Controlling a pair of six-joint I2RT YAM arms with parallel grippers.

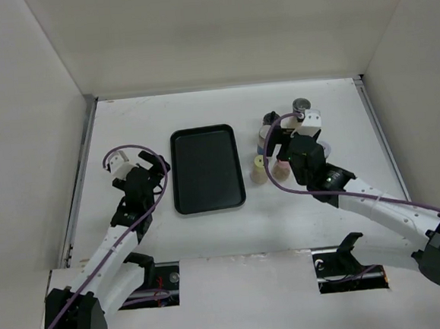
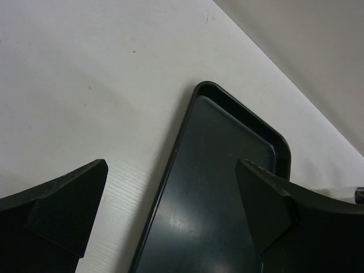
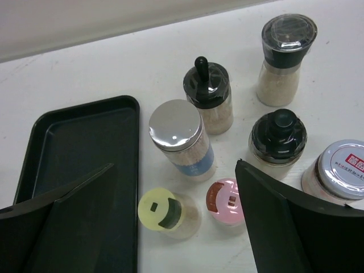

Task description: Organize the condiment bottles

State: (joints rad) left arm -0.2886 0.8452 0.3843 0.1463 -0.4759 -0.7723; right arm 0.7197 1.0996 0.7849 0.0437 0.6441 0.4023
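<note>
Right gripper [image 3: 175,170] and left gripper [image 2: 170,193] are being held spread; nothing pinched. Pink-capped bottle [image 3: 226,200], 3 o'clock of cream-capped bottle [image 3: 161,209], should be straddled squarely.

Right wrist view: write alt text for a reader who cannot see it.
Seven small condiment bottles stand clustered on a white table, just right of a flat black tray. Nearest the camera are a cream-capped bottle and a pink-capped bottle, with a silver-capped jar bearing a blue label behind them. The open end effector holds nothing; its dark fingers frame the foreground.
</note>
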